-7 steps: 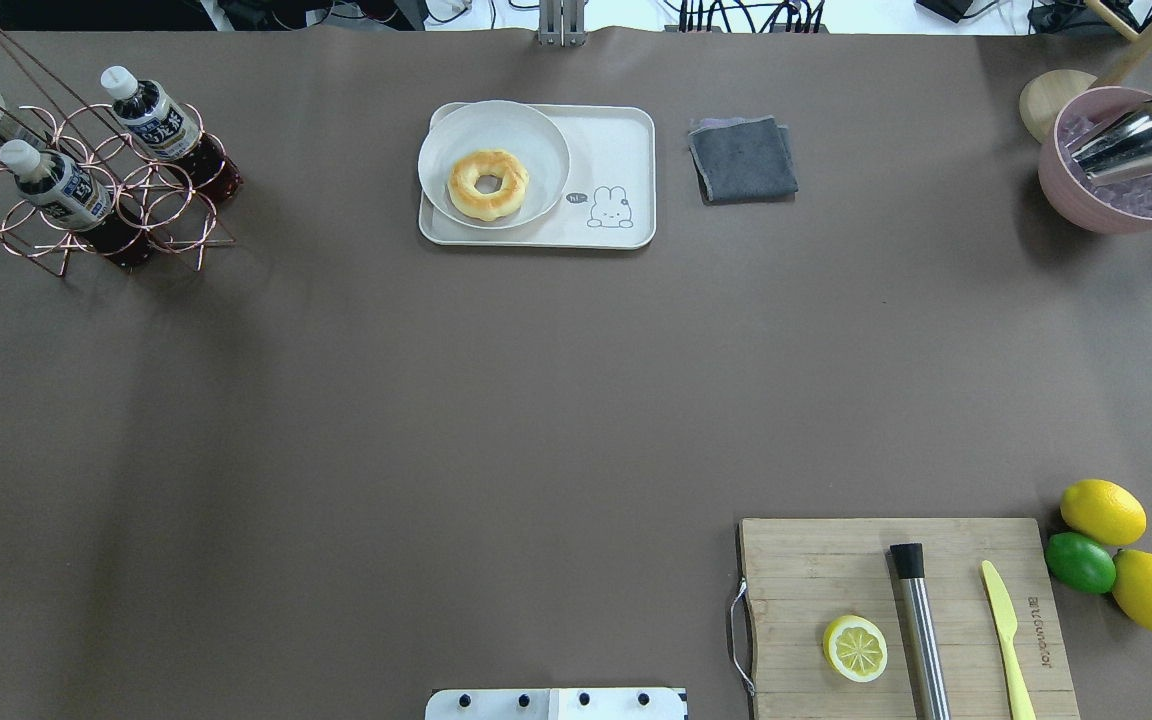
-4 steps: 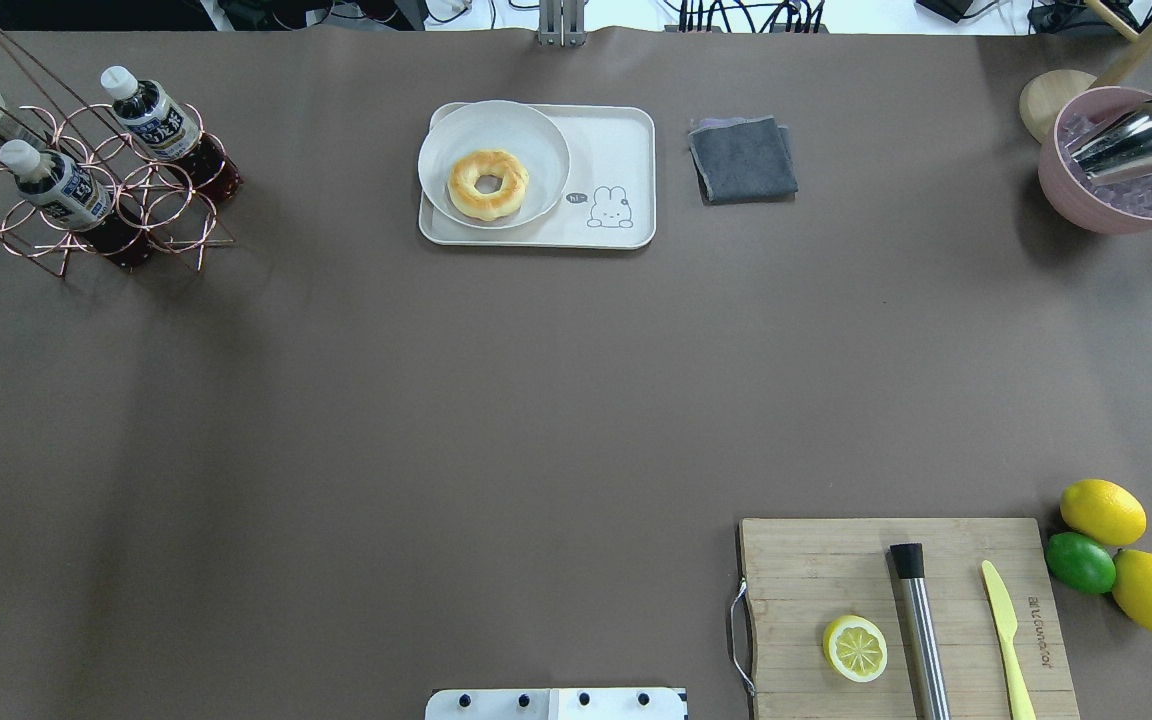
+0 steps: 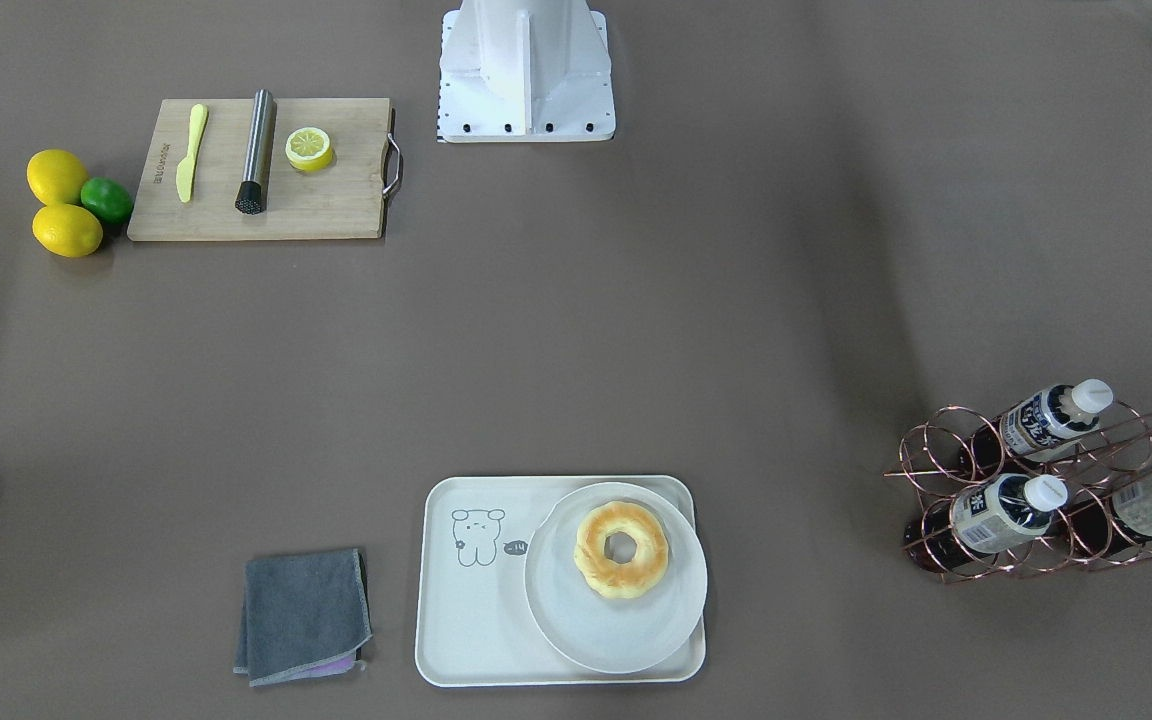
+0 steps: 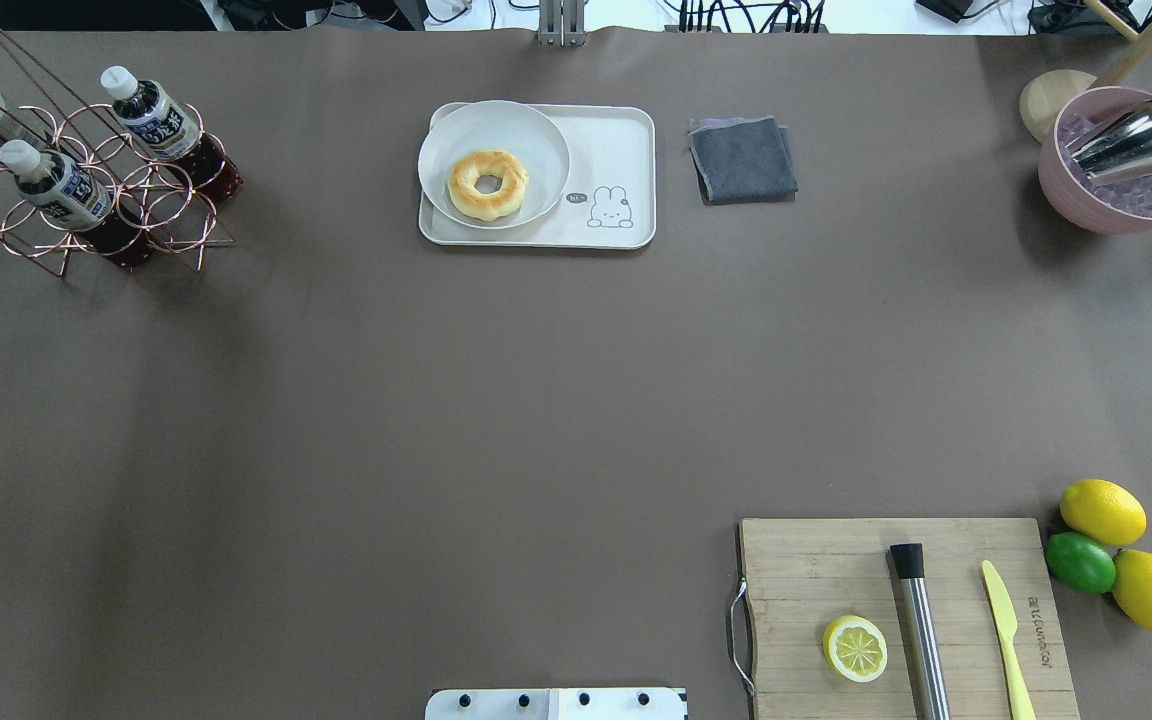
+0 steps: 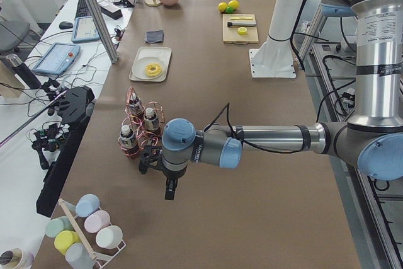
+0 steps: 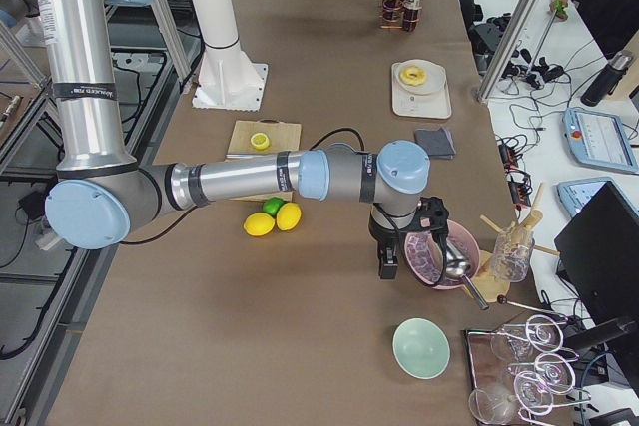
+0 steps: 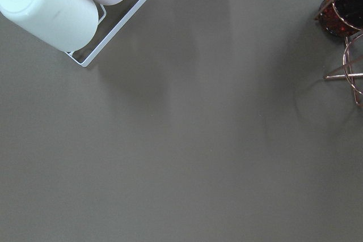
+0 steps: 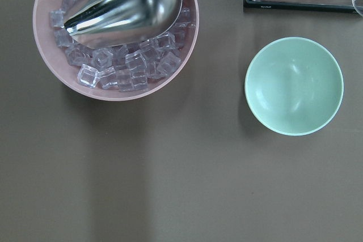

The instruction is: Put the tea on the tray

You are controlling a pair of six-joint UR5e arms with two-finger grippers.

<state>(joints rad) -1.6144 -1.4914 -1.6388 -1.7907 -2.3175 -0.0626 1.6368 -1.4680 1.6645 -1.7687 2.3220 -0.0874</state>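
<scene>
Three tea bottles with white caps lean in a copper wire rack at the table's far left; they also show in the front view. The cream tray with a line-drawn animal lies at the far middle and holds a round white plate with a doughnut. My left gripper hangs beside the rack in the left side view; I cannot tell if it is open. My right gripper hangs by the pink ice bowl; I cannot tell its state.
A grey cloth lies right of the tray. A cutting board with lemon half, steel muddler and yellow knife is near right, lemons and a lime beside it. A mint bowl sits past the ice bowl. Pastel cups lie beyond the rack.
</scene>
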